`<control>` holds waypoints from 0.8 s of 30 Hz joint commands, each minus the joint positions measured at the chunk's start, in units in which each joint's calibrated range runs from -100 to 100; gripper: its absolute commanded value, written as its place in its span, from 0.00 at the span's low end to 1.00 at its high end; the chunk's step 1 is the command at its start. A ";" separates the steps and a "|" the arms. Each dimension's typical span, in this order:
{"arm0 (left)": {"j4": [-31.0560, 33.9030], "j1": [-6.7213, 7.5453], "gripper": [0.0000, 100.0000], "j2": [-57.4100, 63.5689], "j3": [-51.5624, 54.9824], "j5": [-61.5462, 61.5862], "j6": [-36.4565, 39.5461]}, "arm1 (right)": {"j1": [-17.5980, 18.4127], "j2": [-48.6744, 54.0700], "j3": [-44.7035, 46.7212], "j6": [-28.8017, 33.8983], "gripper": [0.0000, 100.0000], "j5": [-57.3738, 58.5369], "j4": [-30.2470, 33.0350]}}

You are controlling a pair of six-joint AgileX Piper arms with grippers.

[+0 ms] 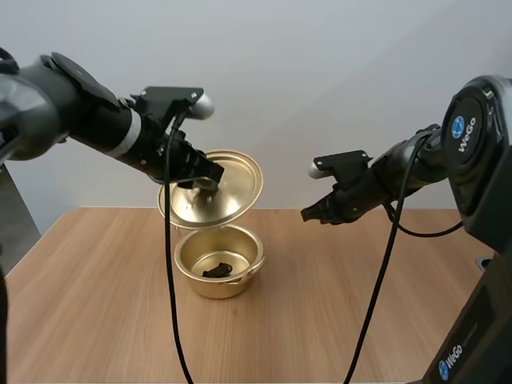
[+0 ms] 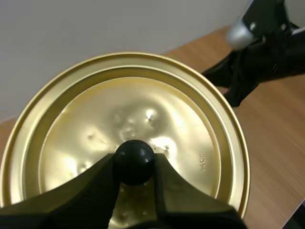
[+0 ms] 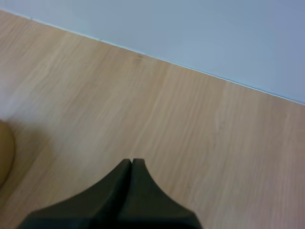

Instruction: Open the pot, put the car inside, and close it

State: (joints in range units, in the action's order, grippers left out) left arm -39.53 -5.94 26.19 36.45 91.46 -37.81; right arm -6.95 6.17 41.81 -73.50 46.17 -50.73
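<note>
Our left fingers (image 2: 90,191) are clamped on the black knob (image 2: 134,161) of the gold lid (image 2: 143,109), one finger on each side, tips pinching it. In the high view the lid hangs tilted in the air, knob side turned toward our left arm. Its lower edge lines up with the back rim of the pot (image 1: 224,290) in that view; we cannot tell whether they touch. The pot stands open on the desk (image 1: 96,288), near the middle. The car (image 1: 217,270), small and dark, lies on the pot's floor, below the lid and the left fingers and well apart from them.

Our right fingers (image 3: 119,191) are clenched on nothing, pressed together as one dark wedge over the desk. In the high view they hover above the desk to the right of the pot, tips pointing toward it, well apart from pot, lid and car. In the left wrist view the right fingers show beyond the lid's far edge.
</note>
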 commanded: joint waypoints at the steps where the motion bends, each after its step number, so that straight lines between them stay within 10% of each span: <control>1: 1.61 1.64 0.00 -4.58 2.59 -9.02 0.05 | -2.58 0.05 0.01 -3.54 0.00 11.09 -5.49; 9: 2.33 4.73 0.00 -12.98 5.60 -22.20 -2.41 | -4.11 0.72 0.01 -5.92 0.00 17.40 -8.26; 24: 2.68 5.07 0.02 -21.76 8.11 -23.92 -6.66 | -4.11 7.90 0.01 -6.31 0.00 17.79 -9.69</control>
State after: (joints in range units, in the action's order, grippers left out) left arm -37.00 -0.91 4.59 44.47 65.82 -43.99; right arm -11.04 14.11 41.81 -79.77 64.00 -60.45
